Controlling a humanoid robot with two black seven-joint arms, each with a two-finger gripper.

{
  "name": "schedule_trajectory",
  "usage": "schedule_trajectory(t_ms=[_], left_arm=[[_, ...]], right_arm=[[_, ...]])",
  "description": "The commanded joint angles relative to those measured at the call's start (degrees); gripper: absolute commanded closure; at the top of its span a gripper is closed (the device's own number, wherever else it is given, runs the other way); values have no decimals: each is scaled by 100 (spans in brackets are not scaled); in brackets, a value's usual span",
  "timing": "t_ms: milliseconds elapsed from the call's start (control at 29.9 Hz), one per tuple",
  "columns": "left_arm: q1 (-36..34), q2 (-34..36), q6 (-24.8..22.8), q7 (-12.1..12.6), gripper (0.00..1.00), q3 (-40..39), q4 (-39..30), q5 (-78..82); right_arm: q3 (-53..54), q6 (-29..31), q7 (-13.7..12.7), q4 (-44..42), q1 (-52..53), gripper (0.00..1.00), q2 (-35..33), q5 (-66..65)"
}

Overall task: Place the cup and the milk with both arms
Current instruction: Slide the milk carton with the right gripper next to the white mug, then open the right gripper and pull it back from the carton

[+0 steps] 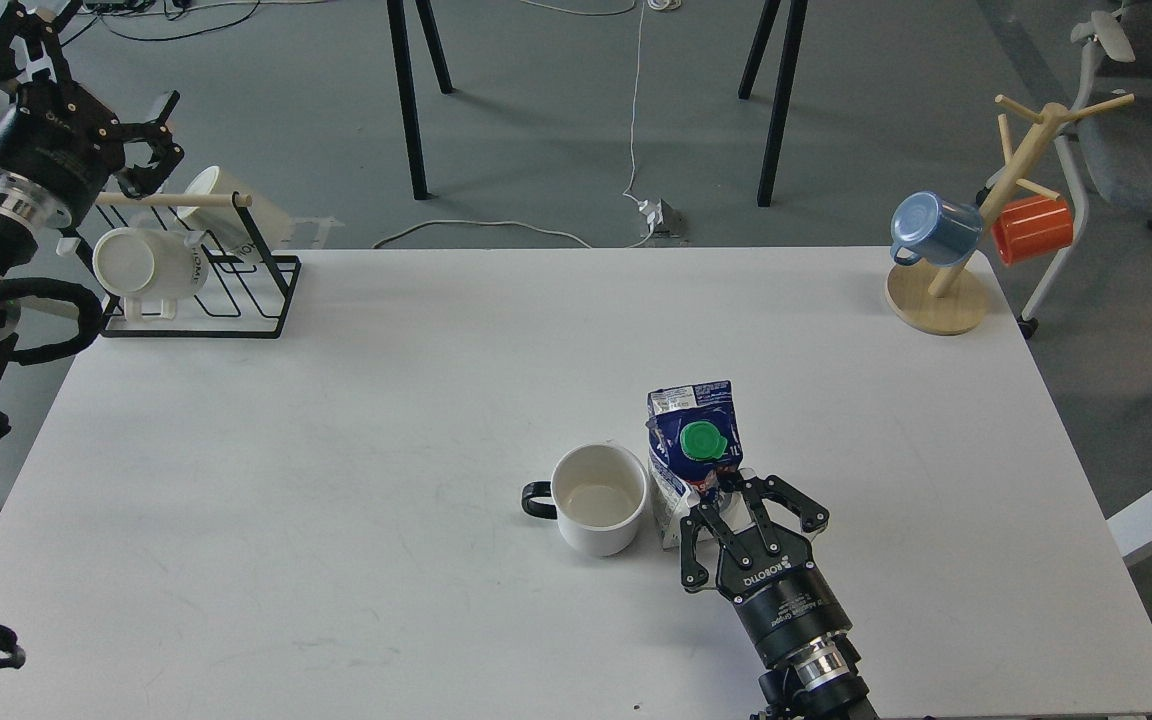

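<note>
The cup [598, 498], a wide white mug with a black handle on its left, stands upright on the white table [336, 450] near the front middle. The milk [693, 448], a blue and white carton with a green cap, is right beside the cup's right side, very close or touching. My right gripper [726, 500] comes in from the bottom edge and is opening at the lower part of the carton, hiding its base. My left gripper [86, 95] is open and empty at the far top left, above the rack.
A black wire rack [266, 300] with two white mugs [146, 265] stands at the table's back left corner. A wooden mug tree [941, 295] holding a blue mug [931, 228] and an orange mug [1034, 228] stands at the back right corner.
</note>
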Motion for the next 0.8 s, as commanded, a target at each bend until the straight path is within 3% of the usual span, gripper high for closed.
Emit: schedule_trajectory(t_ms=[0,67,268,769], left_arm=[[1,-6,0,0,1,3,0,0],[1,-15,0,-9,1,3,0,0],[1,-24,0,-18,1,3,0,-9],[71,38,0,-27,1,-6,-9,-9]], right_arm=[[-10,0,-9,-48,65,51,-5,-1],[-19,0,-26,-109,74,36,-23,7],[-19,0,-17,-154,4,5,-41,16],[25,0,0,56,-558,2,-181,43]])
